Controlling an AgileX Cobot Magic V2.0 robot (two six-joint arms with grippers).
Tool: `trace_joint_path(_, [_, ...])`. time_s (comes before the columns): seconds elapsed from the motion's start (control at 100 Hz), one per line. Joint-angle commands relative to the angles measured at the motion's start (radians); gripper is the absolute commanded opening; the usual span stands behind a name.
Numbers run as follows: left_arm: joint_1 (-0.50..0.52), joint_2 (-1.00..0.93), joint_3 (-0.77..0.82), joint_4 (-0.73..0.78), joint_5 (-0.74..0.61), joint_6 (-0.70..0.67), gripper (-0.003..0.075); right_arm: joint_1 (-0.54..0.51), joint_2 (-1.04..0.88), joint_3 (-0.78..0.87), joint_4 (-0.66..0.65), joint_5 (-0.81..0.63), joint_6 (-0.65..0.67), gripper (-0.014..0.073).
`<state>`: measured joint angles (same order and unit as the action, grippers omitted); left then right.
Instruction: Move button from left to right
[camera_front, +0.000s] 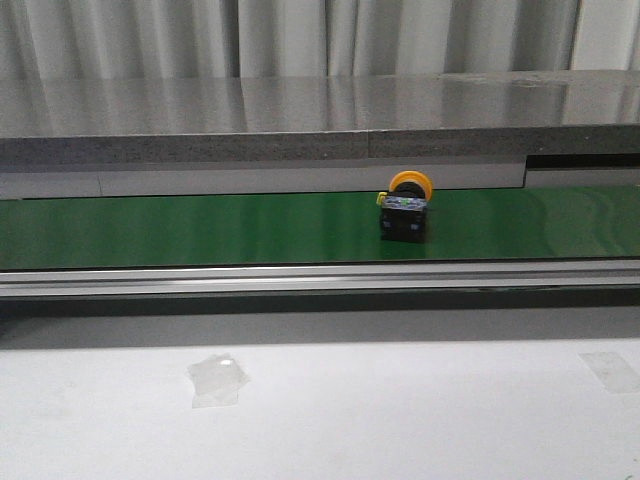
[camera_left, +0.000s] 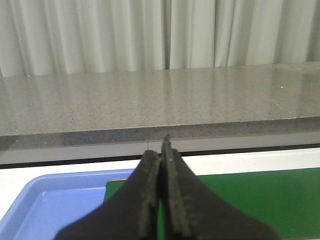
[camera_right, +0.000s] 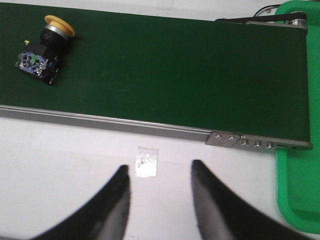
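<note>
Button (camera_front: 405, 208) lies on its side on the green belt (camera_front: 200, 228), right of centre, untouched. Right gripper (camera_right: 159, 176) hovers over the white table (camera_right: 60, 160), fingers spread and empty. Left gripper (camera_left: 163, 162) is pressed closed; only its wrist view reveals a blue tray (camera_left: 55, 200).

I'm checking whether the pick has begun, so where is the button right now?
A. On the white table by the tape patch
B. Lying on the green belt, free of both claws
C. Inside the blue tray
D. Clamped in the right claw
B: the button lies on the green belt, while the open right claw hangs over the white table and the left claw is shut on nothing.
</note>
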<state>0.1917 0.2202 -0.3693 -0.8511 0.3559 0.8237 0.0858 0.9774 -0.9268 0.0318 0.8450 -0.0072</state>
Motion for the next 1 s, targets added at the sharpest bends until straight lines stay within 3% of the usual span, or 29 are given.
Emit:
trace_joint_path(0.0, [-0.006,0.008,-0.025,-0.030,-0.054,0.000,-0.0020,0.002,-0.008,-0.035,0.010,-0.046,-0.001,0.0605])
trace_joint_path(0.03, [-0.006,0.008,-0.025,-0.030,-0.054,0.000,-0.0020,0.002,-0.008,-0.035,0.010,-0.048,-0.001,0.0638])
trace_joint_path(0.3, [-0.006,0.008,-0.025,-0.030,-0.054,0.000,-0.0020,0.002,0.047,-0.050,0.037,-0.049,-0.001,0.0591])
trace_joint_path(0.99, [-0.006,0.008,-0.025,-0.030,-0.054,0.000,-0.0020,0.002,0.493,-0.307,0.116,-0.051,-0.104,0.0591])
